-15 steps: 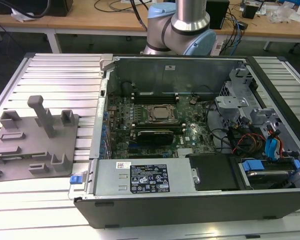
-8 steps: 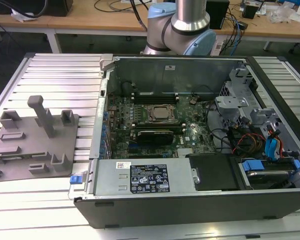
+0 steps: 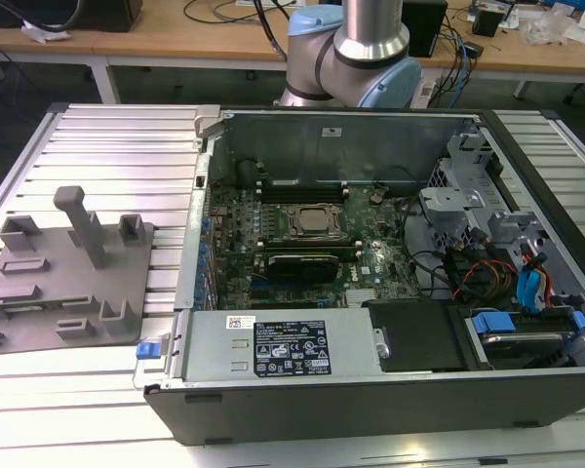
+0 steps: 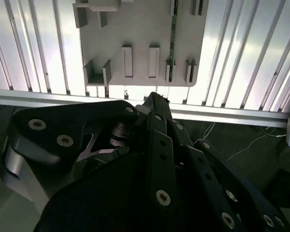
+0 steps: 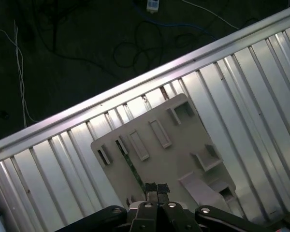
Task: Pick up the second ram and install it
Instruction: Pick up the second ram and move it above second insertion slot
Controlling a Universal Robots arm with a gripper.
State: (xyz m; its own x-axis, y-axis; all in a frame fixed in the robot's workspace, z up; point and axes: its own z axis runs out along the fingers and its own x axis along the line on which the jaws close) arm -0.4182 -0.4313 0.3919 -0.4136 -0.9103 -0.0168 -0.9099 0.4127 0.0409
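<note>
Clenched on nothing, gripper [image 5: 157, 188] hides one end of the second ram [image 5: 132, 166] in its tray [image 5: 183, 140].

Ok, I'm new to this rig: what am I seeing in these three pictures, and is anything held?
The exterior view comes from a separate camera: the robot arm stands at the back, an open computer case sits on the ribbed metal table, and a grey tray with upright posts lies at the exterior view's left. Both wrist views ride on the arm and look past the black gripper at that tray. The thin green stick in a tray slot is the second ram. The gripper hangs clear of it, shut and holding nothing.
</note>
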